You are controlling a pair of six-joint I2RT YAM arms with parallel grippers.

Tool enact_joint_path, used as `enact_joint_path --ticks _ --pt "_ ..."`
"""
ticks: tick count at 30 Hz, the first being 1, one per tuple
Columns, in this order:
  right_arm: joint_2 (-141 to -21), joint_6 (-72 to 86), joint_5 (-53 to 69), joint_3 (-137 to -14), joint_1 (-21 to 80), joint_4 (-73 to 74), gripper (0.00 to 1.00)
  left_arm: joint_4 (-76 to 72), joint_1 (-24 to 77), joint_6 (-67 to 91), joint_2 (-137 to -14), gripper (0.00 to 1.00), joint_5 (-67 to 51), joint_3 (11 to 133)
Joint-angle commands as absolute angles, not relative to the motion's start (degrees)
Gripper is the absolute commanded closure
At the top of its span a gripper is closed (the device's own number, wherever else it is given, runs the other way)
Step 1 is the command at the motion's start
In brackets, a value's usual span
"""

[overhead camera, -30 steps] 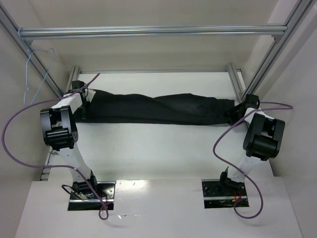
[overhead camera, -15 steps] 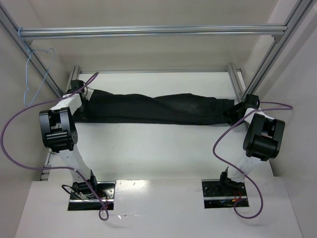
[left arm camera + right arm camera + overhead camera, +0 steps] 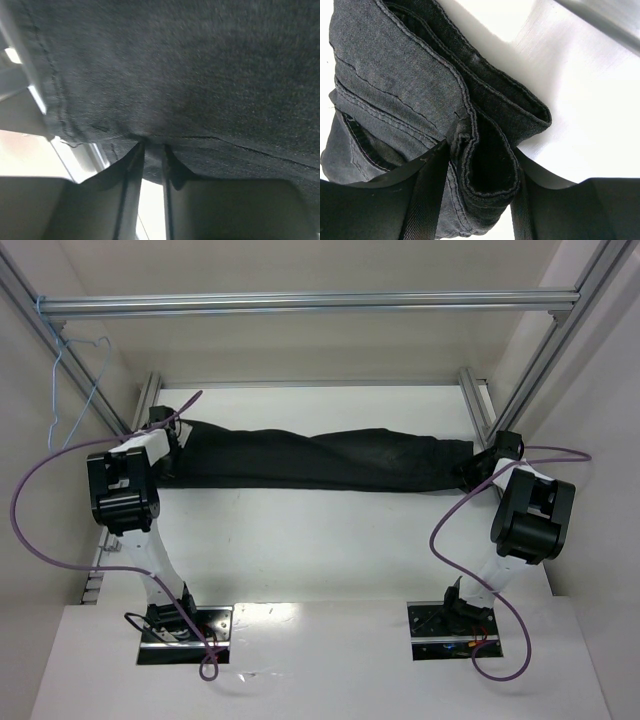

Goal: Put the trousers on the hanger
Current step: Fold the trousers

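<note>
The black trousers [image 3: 320,460] are stretched in a long band across the far half of the white table [image 3: 300,540], between both grippers. My left gripper [image 3: 168,432] is shut on their left end; in the left wrist view the fabric [image 3: 200,65] fills the frame above the gripper [image 3: 152,150], whose jaws pinch it. My right gripper [image 3: 476,470] is shut on the right end, around a folded, stitched hem [image 3: 485,165] in the right wrist view. The light-blue wire hanger [image 3: 55,390] hangs from the frame at the far left, apart from the trousers.
A silver aluminium bar [image 3: 300,305] spans the back above the table, with slanted frame posts at left and right [image 3: 560,340]. Short rails [image 3: 472,400] flank the table's far corners. Purple cables [image 3: 455,530] loop beside both arms.
My left arm has turned and shifted slightly rightward, still holding the trousers' left end. The right arm and the hanger have not moved.
</note>
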State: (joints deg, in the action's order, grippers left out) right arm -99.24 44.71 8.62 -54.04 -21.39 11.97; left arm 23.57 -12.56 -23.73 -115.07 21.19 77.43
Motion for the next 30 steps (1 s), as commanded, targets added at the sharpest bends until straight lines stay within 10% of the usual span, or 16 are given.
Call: enact_joint_path --ticks 1,12,21,23,24,25,30 --pt "-100.3 44.6 7.6 -53.1 -21.2 10.6 0.47 20.7 -12.8 -22.9 -116.5 0.76 21.4 75.9" --pt "-100.3 44.0 7.6 -52.6 -21.2 10.1 0.51 22.6 -12.8 -24.0 -107.5 0.99 22.7 76.5" --pt "-99.8 43.5 7.0 -52.6 -21.2 10.1 0.51 24.0 -12.8 -24.0 -103.4 1.0 22.7 74.5" --pt "-99.8 43.5 7.0 -52.6 -21.2 10.1 0.51 23.2 -12.8 -24.0 -104.0 0.85 22.2 73.7" --pt "-99.8 43.5 7.0 -52.6 -21.2 10.1 0.51 22.5 -12.8 -24.0 -104.5 0.37 22.1 74.3" --pt "-99.8 43.5 7.0 -52.6 -21.2 10.1 0.51 22.5 -12.8 -23.4 -106.0 0.25 22.1 75.0" --pt "-99.2 43.5 7.0 -52.6 -21.2 10.1 0.3 22.5 -12.8 -19.1 -109.4 0.12 20.8 79.8"
